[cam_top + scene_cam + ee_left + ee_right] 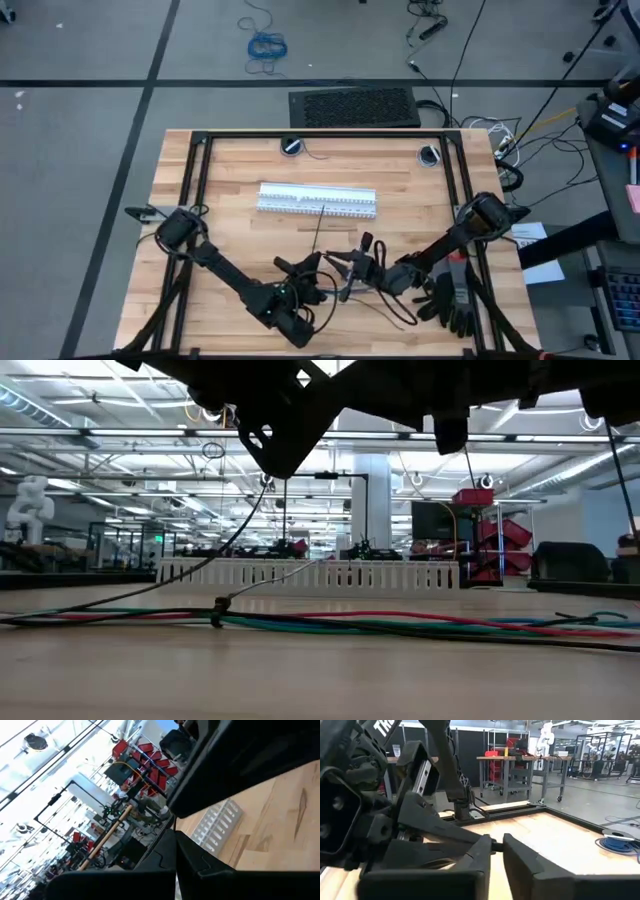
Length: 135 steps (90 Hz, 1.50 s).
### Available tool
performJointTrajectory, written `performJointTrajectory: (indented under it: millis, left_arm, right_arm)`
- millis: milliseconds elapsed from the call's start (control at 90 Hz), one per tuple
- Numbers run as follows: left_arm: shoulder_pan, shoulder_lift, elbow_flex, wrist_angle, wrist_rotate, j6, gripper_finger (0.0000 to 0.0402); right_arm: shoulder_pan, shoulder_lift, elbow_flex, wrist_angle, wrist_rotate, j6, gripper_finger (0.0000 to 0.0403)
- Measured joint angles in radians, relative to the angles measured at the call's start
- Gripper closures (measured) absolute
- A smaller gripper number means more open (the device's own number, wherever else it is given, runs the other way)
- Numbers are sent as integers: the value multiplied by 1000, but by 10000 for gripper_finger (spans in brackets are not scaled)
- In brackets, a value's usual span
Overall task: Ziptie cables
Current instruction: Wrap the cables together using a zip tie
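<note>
Lower middle of the frame, our left gripper (318, 266) and right gripper (352, 268) meet above the cables (330, 624); grip on either, we cannot tell.

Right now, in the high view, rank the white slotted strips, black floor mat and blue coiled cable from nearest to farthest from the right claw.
From the right claw:
1. White slotted strips, mid-table.
2. Black floor mat, just beyond the table.
3. Blue coiled cable, farthest back.
</note>
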<state>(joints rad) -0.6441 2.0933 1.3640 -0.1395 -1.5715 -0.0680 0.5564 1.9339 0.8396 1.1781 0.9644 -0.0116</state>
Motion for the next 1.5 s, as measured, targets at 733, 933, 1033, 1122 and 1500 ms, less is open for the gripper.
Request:
performJointTrajectory:
  millis: [733,933,1033,1122,1500]
  left_arm:
    - [-5,0,0,-8,37,7,401]
    - [-25,-1,-1,-8,51,51,367]
    - [-39,-13,-1,-8,51,51,338]
    - [-55,-39,-1,-11,50,58,312]
    - [-120,-379,-4,-214,614,-300,260]
  right_arm:
    - [10,0,0,-3,10,-60,399]
    - [48,-12,0,5,85,-182,399]
    - [67,-21,0,-5,86,-231,399]
    - [85,-37,0,-15,84,-263,399]
    - [203,-247,0,-534,-165,-166,400]
